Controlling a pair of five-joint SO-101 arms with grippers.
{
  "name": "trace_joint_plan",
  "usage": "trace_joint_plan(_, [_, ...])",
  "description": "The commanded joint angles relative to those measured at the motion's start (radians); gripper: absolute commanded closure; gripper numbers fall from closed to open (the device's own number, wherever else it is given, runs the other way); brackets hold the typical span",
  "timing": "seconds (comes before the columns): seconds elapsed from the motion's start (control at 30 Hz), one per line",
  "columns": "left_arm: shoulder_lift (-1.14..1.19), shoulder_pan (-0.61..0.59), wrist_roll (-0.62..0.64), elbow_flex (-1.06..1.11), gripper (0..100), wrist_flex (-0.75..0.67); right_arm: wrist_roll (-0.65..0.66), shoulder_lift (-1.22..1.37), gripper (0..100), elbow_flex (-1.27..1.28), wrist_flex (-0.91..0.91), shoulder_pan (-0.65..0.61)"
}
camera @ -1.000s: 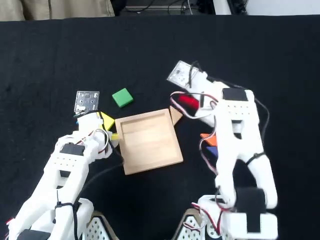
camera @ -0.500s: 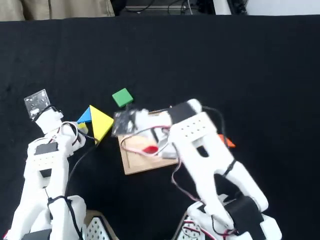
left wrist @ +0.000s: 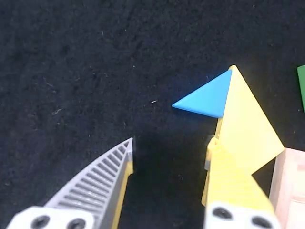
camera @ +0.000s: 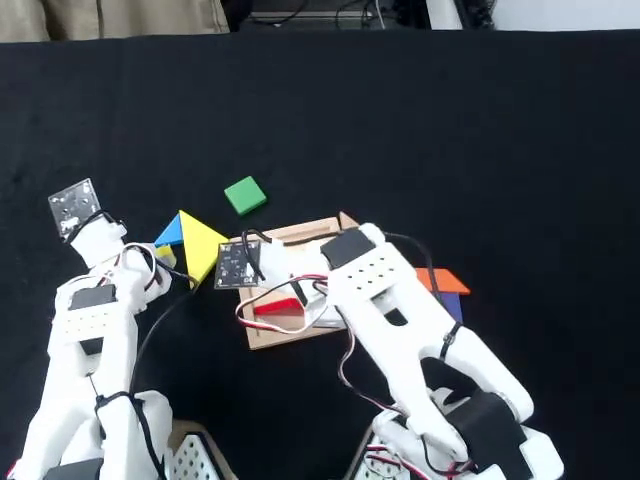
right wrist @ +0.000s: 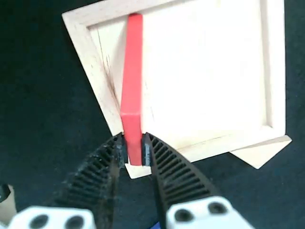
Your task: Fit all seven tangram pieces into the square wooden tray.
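My right gripper [right wrist: 133,145] is shut on a red piece [right wrist: 132,90] standing on edge inside the square wooden tray [right wrist: 205,81], along one inner wall. From above, the red piece [camera: 279,306] sits at the tray's [camera: 300,233] near-left part under the right arm. My left gripper [left wrist: 171,140] is open on the black cloth, with nothing between its fingers. Just ahead of it lie a blue triangle [left wrist: 204,97] and a yellow triangle [left wrist: 245,124], touching each other. Left of the tray are the yellow triangle [camera: 202,247] and the blue triangle [camera: 170,233].
A green square [camera: 245,195] lies behind the tray. A pale wooden triangle [camera: 347,221] pokes out at the tray's far right corner. An orange piece [camera: 440,279] and a dark blue piece [camera: 452,301] lie to the right, partly under the right arm.
The right arm swung from the back right over the tray with the red piece and lowered it inside. The left arm drew back to the left, uncovering the yellow and blue triangles.
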Motion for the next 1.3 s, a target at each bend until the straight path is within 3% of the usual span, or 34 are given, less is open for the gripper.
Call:
trace_joint_plan(0.0, [-0.015, 0.01, 0.003, -0.053, 75, -0.014, -0.018, -0.03, 98.7, 0.002, -0.014, -0.011])
trace_joint_plan(0.4, [-0.015, 0.01, 0.003, -0.053, 75, -0.014, 0.058, -0.03, 98.7, 0.024, 0.035, 0.066])
trace_joint_plan(0.7, [-0.014, 0.01, 0.002, -0.053, 75, -0.014, 0.068, -0.03, 98.7, 0.065, -0.064, 0.094])
trace_joint_plan(1.27, [-0.005, 0.027, -0.002, -0.053, 75, -0.051, 0.388, -0.031, 98.7, 0.102, -0.057, 0.081])
